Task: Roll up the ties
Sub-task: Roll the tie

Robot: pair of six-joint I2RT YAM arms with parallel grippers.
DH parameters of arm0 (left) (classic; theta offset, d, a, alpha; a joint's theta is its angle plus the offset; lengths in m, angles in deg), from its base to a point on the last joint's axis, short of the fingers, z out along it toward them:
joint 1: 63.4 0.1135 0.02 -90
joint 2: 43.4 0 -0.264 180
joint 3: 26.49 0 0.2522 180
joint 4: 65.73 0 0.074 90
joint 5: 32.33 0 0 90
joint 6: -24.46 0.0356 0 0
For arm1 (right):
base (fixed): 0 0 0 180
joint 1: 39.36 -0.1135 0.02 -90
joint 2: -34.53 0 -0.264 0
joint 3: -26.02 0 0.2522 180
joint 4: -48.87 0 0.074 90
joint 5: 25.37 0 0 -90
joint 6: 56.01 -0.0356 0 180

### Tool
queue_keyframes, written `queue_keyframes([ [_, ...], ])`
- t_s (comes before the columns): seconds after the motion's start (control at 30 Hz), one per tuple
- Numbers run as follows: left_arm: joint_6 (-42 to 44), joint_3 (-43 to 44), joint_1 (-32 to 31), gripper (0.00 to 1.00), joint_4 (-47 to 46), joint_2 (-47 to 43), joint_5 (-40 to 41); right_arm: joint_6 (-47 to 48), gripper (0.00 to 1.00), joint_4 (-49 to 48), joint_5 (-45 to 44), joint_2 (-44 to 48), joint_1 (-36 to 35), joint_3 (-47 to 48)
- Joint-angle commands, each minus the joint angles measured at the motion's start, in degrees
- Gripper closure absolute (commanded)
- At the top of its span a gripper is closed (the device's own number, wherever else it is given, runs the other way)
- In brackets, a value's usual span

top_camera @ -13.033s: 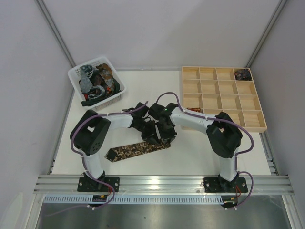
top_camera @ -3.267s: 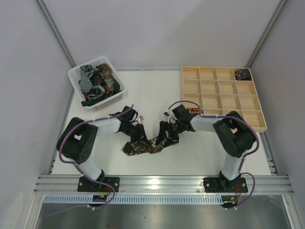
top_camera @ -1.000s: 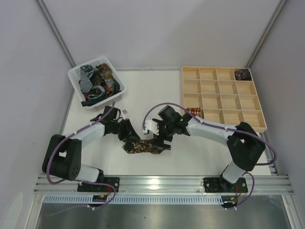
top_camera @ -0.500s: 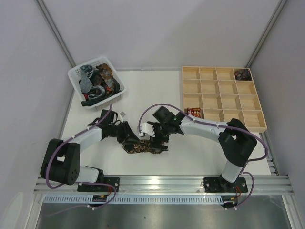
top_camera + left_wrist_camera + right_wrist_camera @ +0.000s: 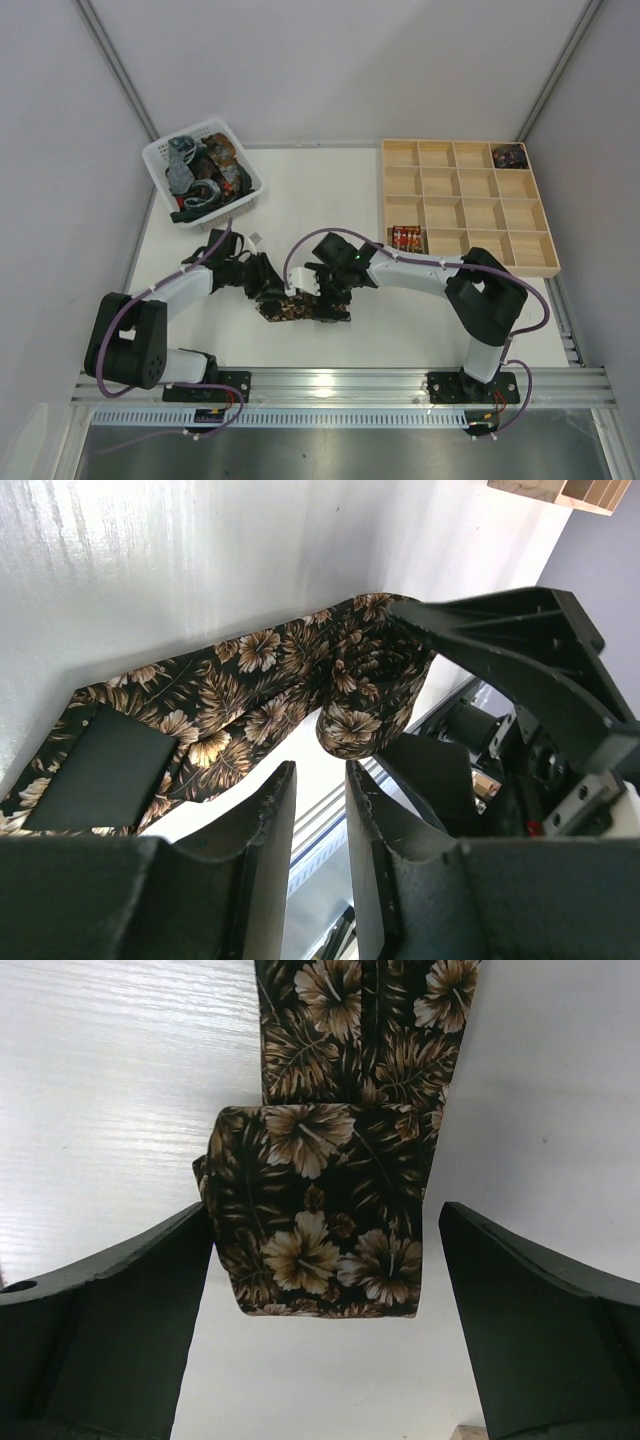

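From above, I see the dark brown, tan-flowered fabric necktie [image 5: 300,308] by the white table's [image 5: 330,190] near edge, mid-width. Left wrist: my left gripper [image 5: 320,775] is narrowed to a slit, holding nothing. Right wrist: my right gripper [image 5: 325,1222] gapes wide, straddling the necktie's rolled end.

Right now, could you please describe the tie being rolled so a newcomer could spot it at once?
On the white table, near its front edge, lies a dark brown fabric tie with tan flowers. Unlike those heaped in the white plastic basket, it lies alone, partly rolled.
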Motion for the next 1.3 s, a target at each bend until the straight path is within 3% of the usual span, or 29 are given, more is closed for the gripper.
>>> queue_keyframes([
  [0.0, 1.32, 0.65, 0.9, 0.68, -0.6, -1.27, -1.66, 0.13, 0.0, -2.39, -4.73, -1.45, -0.91, 0.1],
  [0.53, 2.11, 1.18, 1.6, 0.68, -0.51, 0.4, -3.07, -0.22, 0.03, -1.24, -4.65, -4.35, -1.7, 0.1],
  [0.63, 2.11, 1.26, 1.6, 0.68, -0.51, 0.57, -2.98, -0.04, 0.13, -0.81, -4.3, -4.79, -1.7, 0.36],
  [0.67, 2.2, 1.27, 1.6, 0.67, -0.69, 0.66, -3.07, -0.22, 0.22, -0.72, -4.21, -4.97, -1.62, 0.54],
  [0.77, 2.2, 1.27, 1.6, 0.68, -0.78, 0.75, -3.07, -0.48, 0.35, 0.33, -3.51, -5.67, -1.7, 0.8],
  [1.07, 2.2, 1.44, 1.69, 0.68, -0.34, 0.75, -3.07, -1.8, 0.54, 0.69, -1.57, -5.5, -1.44, 0.54],
  [1.2, 2.47, 1.88, 1.69, 0.67, 0.28, 0.84, -2.72, -3.2, 0.51, 0.25, -1.4, -5.41, -1.0, 0.8],
  [1.23, 2.64, 2.05, 1.69, 0.67, 0.63, 0.84, -2.63, -4.25, 0.32, 0.07, -1.31, -5.06, -0.83, 1.07],
  [1.27, 2.73, 2.23, 1.69, 0.67, 0.8, 0.93, -2.54, -5.31, 0.22, -0.62, -2.0, -4.88, -0.39, 1.24],
])
